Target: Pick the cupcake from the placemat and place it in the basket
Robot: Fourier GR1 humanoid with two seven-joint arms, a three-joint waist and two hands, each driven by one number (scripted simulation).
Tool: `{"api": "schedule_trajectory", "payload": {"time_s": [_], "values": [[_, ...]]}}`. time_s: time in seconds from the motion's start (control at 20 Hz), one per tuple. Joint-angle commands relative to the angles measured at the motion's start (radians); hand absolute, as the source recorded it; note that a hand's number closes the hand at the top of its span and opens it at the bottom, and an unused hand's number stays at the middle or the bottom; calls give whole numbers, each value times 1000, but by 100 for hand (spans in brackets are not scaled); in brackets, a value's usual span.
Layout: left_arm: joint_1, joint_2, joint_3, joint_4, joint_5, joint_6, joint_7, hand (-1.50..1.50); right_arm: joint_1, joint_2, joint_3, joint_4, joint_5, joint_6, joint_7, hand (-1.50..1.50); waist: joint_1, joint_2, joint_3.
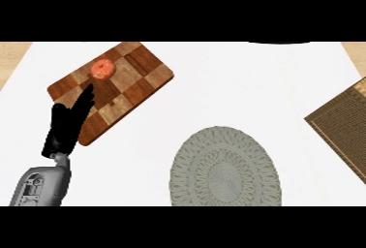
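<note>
Currently: cupcake (103,69) (small, round, orange-pink from above) on the far end of a checkered wooden board (143,72), upper left of the counter (236,82). Not on either woven piece.

Round grey woven piece (225,169) at lower centre: bare on top. Cannot tell from this steep angle whether flat mat or shallow basket. Brown woven rectangle (343,126) at the right edge, cut off by the frame: nothing seen on the visible part. Cannot say which of the two is placemat and which basket.

Progress, as judged: cupcake in neither woven piece, so delivery to the basket not shown as done. Grasp, carry and release all left, as far as visible. Mismatch with the task wording noted: cupcake on the wooden board, not on a placemat.

Left hand (68,123): over the near part of the board, fingers (88,94) straight and together, pointing up-view at the cupcake. Fingertips just short of it, apart, no contact seen. Released, nothing held. Contact with the board surface: cannot tell. Grey forearm (39,186) entering from lower left.

Right hand: not visible.
</note>
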Motion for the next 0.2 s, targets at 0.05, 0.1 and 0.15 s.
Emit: {"api": "schedule_trajectory", "payload": {"time_s": [0.05,0.1,0.15], "values": [[-25,8,1,-27,4,-7,52,0,44,-155,-48,219,-8,52,-107,-150,7,4,2],[-24,3,8,14,-2,6,17,0,72,-161,-60,244,-12,49,-169,-150,2,6,3],[16,4,0,-32,9,-12,6,0,54,-228,-85,274,-30,100,-122,-150,12,5,4]]}}
